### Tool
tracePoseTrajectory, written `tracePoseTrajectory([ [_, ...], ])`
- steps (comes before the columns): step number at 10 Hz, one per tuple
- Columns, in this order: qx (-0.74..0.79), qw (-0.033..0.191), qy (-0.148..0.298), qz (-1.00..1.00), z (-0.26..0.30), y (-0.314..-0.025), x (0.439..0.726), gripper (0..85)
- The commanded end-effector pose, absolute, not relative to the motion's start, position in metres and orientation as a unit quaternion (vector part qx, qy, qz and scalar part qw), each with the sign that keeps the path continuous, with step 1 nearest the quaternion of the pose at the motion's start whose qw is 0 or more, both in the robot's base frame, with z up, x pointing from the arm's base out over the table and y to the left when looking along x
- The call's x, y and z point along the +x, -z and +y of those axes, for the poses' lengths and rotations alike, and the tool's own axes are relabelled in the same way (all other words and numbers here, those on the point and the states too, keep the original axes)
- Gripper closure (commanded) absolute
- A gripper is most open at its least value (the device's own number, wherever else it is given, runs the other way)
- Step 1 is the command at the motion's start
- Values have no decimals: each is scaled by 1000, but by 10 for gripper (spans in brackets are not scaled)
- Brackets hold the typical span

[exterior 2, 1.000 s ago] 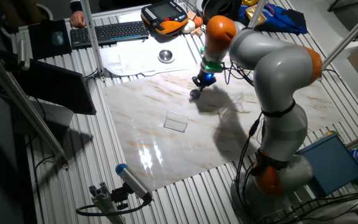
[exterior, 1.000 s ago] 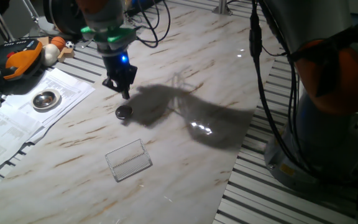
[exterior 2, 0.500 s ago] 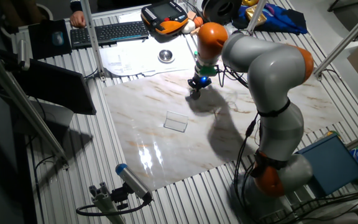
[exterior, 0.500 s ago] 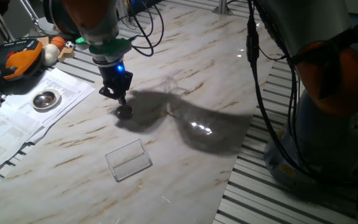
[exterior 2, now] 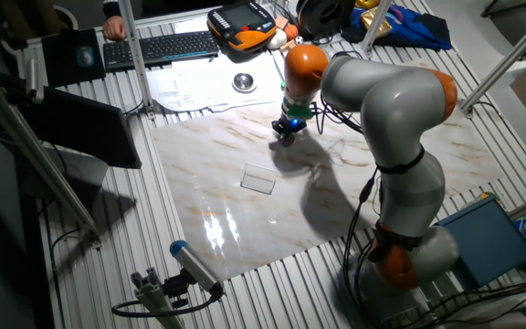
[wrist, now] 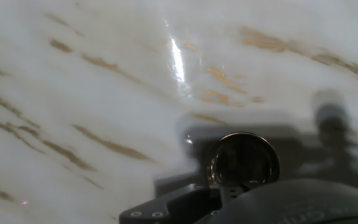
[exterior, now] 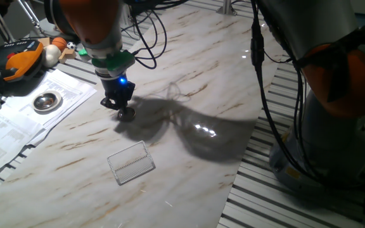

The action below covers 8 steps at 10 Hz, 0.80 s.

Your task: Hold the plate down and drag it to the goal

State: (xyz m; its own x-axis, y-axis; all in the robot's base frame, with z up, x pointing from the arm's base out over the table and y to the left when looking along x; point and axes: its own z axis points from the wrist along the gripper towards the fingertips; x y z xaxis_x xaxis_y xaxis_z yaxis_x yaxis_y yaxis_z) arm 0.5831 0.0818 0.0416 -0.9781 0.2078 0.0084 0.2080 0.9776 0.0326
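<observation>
Fixed views and hand view of the bench (exterior: 189,82) at the moment of contact. The hand (exterior: 124,111) stands left of centre in one fixed view, its tip set on or just above the plate (exterior: 127,114); a second ago it hung higher, roughly above the disc, so it has since come down over it. The plate itself lies where it lay before. In the hand view the plate (wrist: 244,160) shows at lower centre, partly covered by the dark hand body. The fingers are together; nothing is gripped between them. The goal (exterior: 132,163) lies lower in the frame, well apart from the plate. Judgement: pressing appears begun or imminent; the drag toward the goal is not yet under way.
</observation>
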Motion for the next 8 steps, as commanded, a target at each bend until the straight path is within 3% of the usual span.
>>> tracePoseTrajectory([
  [1,-104,-4,17,-994,81,-40,585,850],
  [8,-110,-24,10,-994,83,-28,583,850],
])
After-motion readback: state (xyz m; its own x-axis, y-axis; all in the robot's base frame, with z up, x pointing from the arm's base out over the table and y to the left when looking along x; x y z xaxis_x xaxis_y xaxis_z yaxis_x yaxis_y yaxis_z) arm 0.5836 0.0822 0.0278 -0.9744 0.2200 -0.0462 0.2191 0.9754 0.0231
